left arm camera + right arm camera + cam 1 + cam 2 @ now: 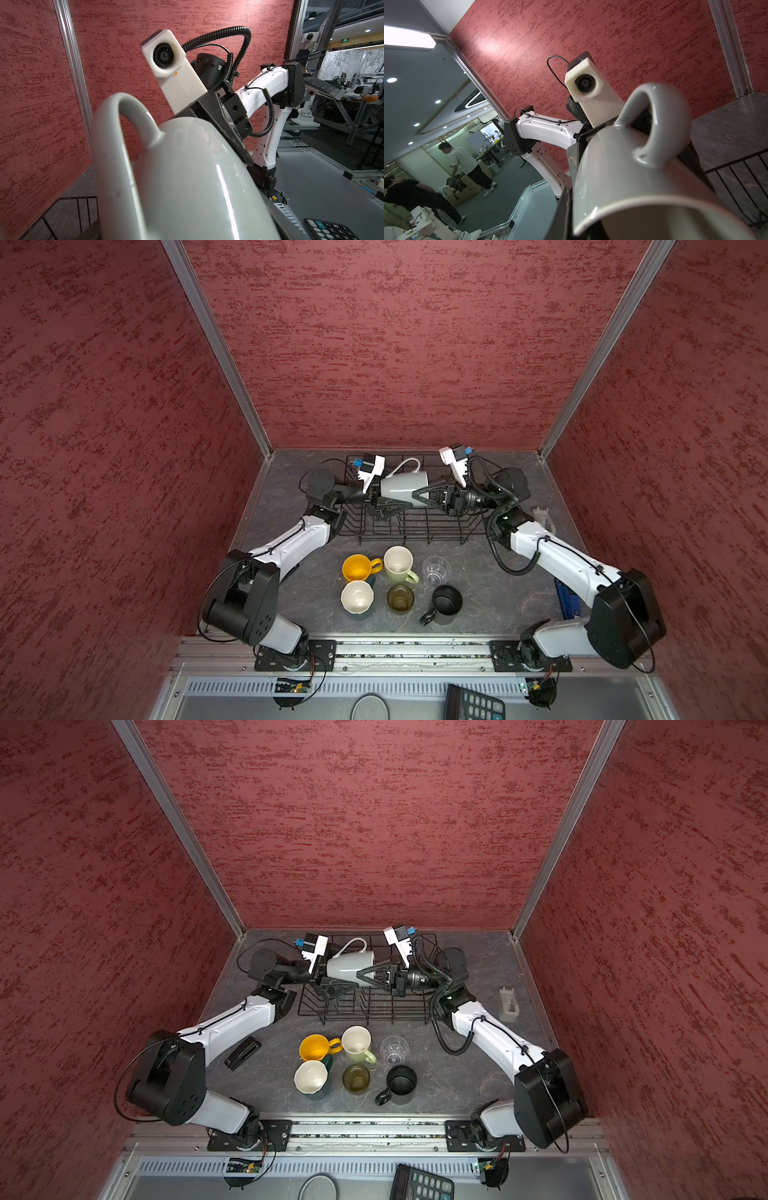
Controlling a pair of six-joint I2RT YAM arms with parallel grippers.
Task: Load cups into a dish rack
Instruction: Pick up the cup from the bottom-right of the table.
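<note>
Top views both showed the grey mug (401,486) lying on its side in the air above the dish rack (415,531), with its mouth to the right, its base to the left, and its handle upward and toward the far side. The right gripper (417,494) was clamped on the mug's rim. The left wrist view showed one of its black fingers (230,133) pressed along the outside of the wall by the rim. The left gripper (386,498) straddled the base end with a finger on either side of the body; whether it gripped or merely stood close could not be told. No cup was seen resting in the rack, though the arms hid part of it.

Six cups stood upright on the table (498,605) just near of the rack. The farther row held the yellow mug (357,567), pale green mug (398,563) and clear glass (436,569). The nearer row held the dark teal mug (357,598), olive-brown glass (400,598) and black mug (446,600).

The step in hand, as judged, was a mid-air hand-over of the mug from the right claw to the left, above the rack. The next move probably called for a firm left grip on the body before the right jaws parted and drew off to the right, clear of the rim. The left wrist would then need to roll the mug mouth-down and lower it into the rack without catching the handle on a wire.
</note>
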